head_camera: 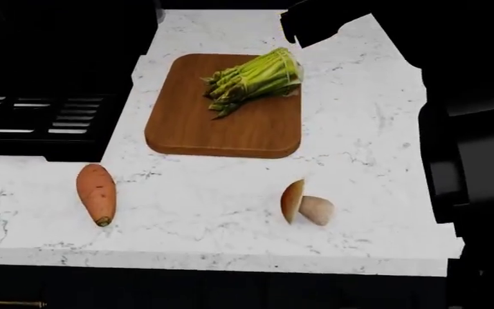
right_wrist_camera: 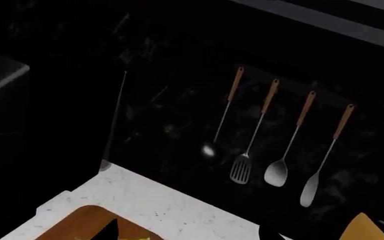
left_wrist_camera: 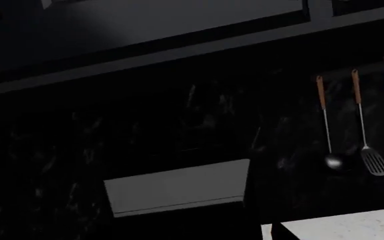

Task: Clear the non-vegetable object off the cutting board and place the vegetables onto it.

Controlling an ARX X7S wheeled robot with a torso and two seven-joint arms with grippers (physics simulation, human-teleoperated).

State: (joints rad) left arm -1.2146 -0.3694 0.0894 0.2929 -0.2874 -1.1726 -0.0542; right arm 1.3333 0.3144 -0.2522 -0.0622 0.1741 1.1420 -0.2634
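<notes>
Nearest the counter's front edge: carrot and mushroom (head_camera: 305, 206), well short of cutting board (head_camera: 221, 132), awaiting transfer. Atop the board, toward its far right corner, asparagus bundle (head_camera: 254, 80), uncleared. Gripper openings: cannot tell, jaws out of sight.

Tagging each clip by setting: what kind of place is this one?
Most likely a home kitchen: a white marble counter carrying a wooden cutting board, stove grates beside it, and wooden-handled utensils hanging on a dark wall behind.
</notes>
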